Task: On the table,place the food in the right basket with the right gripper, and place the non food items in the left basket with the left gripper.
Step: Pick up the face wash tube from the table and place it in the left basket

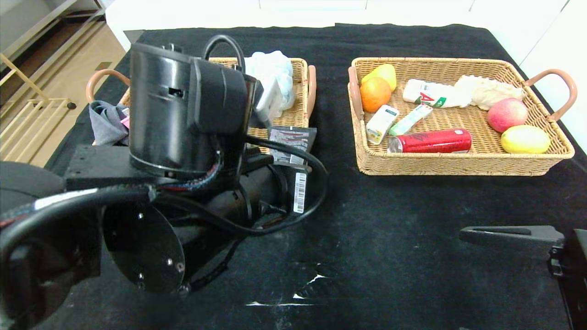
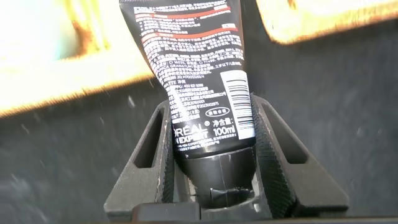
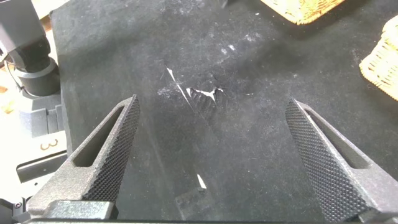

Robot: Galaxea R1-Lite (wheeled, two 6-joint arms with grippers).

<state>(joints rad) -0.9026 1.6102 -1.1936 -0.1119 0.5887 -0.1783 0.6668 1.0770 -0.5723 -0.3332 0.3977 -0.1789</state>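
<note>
Pinching the black squeeze tube point(image 2: 205, 81) (printed "L'OREAL", "100ml"), the left pincer point(image 2: 211, 134) grips it; right pincer point(image 3: 214, 162) spread.

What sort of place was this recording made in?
Probably an indoor lab or test room set up for sorting: a black cloth-covered table, two tan wicker baskets, white walls and a wooden floor beside the table.
</note>
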